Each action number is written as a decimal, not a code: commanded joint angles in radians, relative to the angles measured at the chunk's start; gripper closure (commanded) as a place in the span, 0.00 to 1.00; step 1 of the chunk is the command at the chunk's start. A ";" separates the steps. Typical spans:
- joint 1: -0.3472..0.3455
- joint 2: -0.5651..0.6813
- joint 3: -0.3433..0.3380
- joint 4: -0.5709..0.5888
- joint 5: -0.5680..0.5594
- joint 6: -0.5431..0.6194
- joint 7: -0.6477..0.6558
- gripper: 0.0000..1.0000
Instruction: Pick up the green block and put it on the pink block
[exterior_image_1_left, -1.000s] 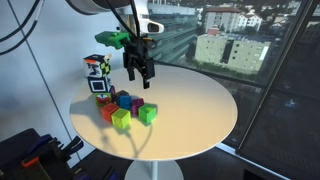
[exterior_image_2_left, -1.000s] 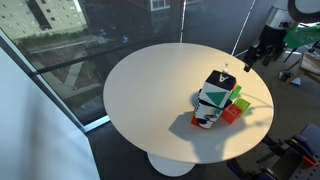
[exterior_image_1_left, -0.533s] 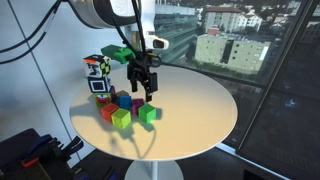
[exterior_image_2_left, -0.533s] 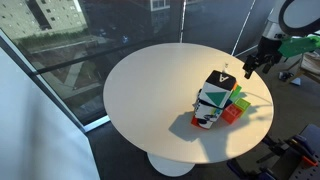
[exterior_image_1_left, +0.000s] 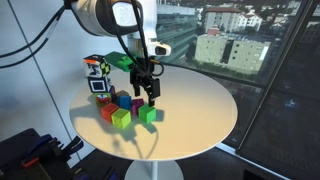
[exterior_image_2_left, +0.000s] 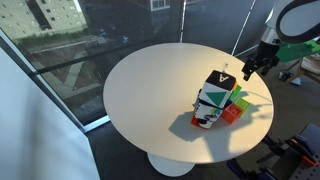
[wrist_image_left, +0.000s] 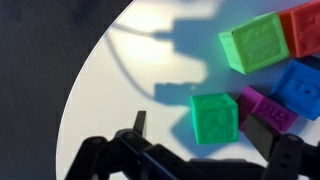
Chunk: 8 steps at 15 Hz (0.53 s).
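Note:
The green block (wrist_image_left: 214, 117) lies on the white table, and the wrist view shows it between and just ahead of my two fingers. The pink block (wrist_image_left: 268, 108) sits right beside it, partly behind one finger. In an exterior view the green block (exterior_image_1_left: 148, 114) is at the near edge of the cluster, with the pink block (exterior_image_1_left: 137, 104) just behind it. My gripper (exterior_image_1_left: 147, 90) hangs open and empty a little above the green block. It also shows in the wrist view (wrist_image_left: 203, 135) and at the table's far side in an exterior view (exterior_image_2_left: 247, 68).
A lime-yellow cube (wrist_image_left: 255, 45), an orange-red block (wrist_image_left: 305, 25) and a blue block (wrist_image_left: 300, 88) crowd close around. A patterned toy box (exterior_image_1_left: 97, 75) stands behind the cluster, also seen in an exterior view (exterior_image_2_left: 213, 98). The round table's edge (exterior_image_1_left: 215, 135) is nearby.
My gripper has moved down and toward the block cluster and now hangs just over the green block. The blocks have not moved.

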 joint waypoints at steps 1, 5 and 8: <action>-0.002 0.000 0.002 0.001 0.000 -0.002 0.000 0.00; -0.002 0.000 0.002 0.001 0.000 -0.001 -0.001 0.00; -0.001 0.019 0.002 0.002 -0.010 0.001 0.001 0.00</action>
